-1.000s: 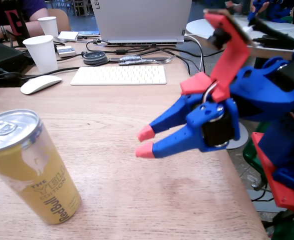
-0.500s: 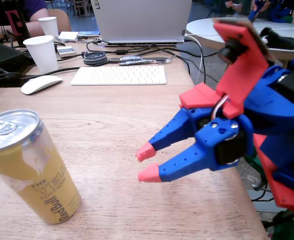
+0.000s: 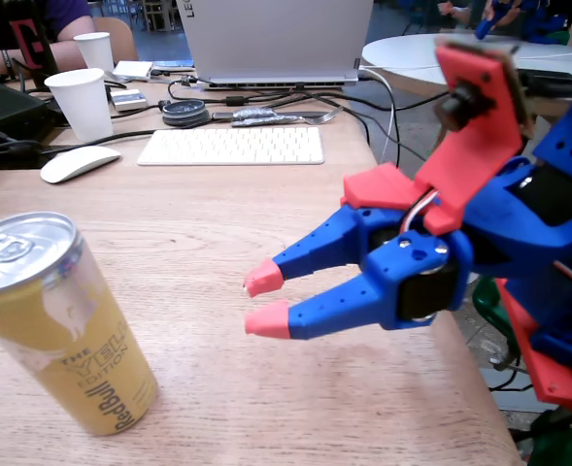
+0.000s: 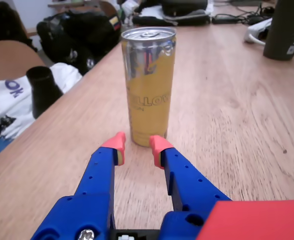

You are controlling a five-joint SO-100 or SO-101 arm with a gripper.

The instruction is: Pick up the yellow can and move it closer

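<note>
The yellow can (image 3: 62, 330) stands upright on the wooden table at the lower left of the fixed view, silver top showing. In the wrist view the yellow can (image 4: 148, 87) is straight ahead of the fingertips, a short way beyond them. My blue gripper (image 3: 266, 298) with red tips hovers to the right of the can in the fixed view, fingers pointing at it. In the wrist view the gripper (image 4: 136, 146) is partly open with a small gap and nothing between the fingers. The can is untouched.
Two white paper cups (image 3: 82, 102) stand at the back left beside a white mouse (image 3: 77, 162), a keyboard (image 3: 232, 146) and a laptop (image 3: 276, 39). The table edge (image 3: 480, 379) runs under my arm. In the wrist view, a dark bottle (image 4: 286, 27) stands far right.
</note>
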